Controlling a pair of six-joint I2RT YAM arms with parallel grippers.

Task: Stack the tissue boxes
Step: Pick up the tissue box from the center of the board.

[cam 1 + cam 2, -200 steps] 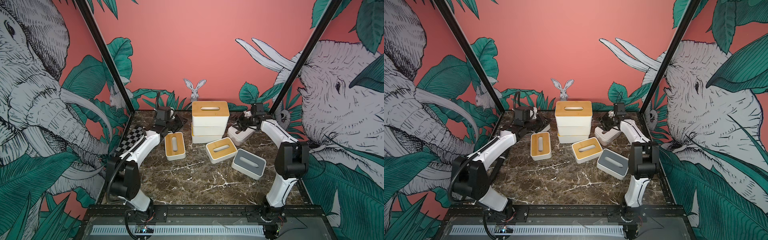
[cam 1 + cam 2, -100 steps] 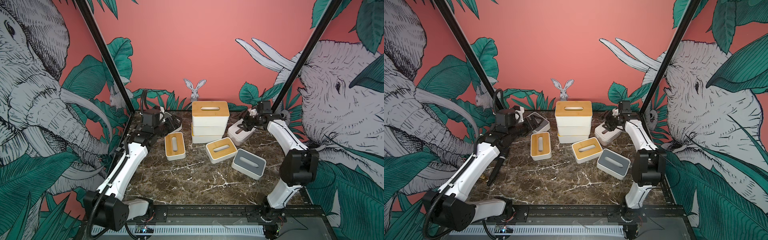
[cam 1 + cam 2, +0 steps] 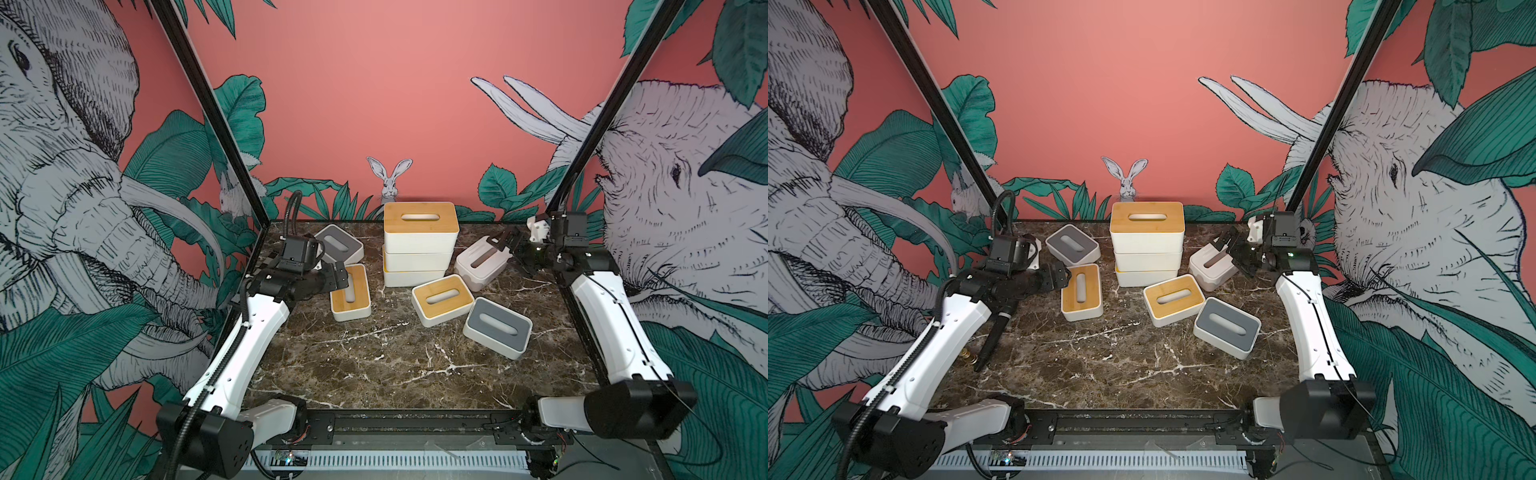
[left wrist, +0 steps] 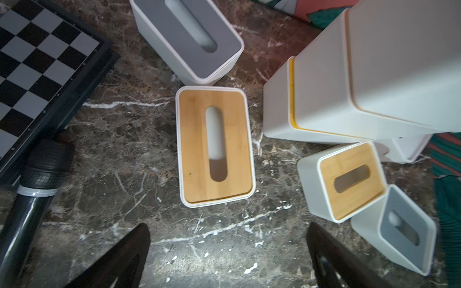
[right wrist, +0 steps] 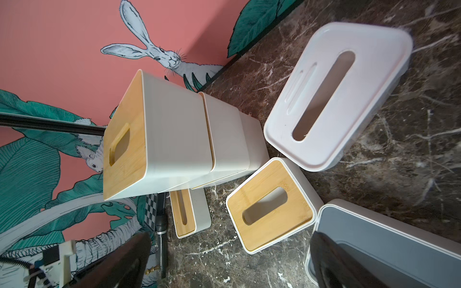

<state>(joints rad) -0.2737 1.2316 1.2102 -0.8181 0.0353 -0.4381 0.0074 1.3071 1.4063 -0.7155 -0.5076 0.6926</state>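
While left gripper and right gripper gape empty, three-box stack stands at rear edge of tabletop.
Stack's long axis follows that edge; bamboo-lid box to its left points front-to-rear.

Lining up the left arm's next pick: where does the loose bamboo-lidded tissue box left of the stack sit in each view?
Top view: bamboo-lidded tissue box flat on the marble, just left of the three-box stack.
Top view: the box left of the stack.
Left wrist: the box mid-picture, between the checkerboard panel and the stack.
Right wrist: the box small, seen past the stack.
Shared landmark: the three-box stack.
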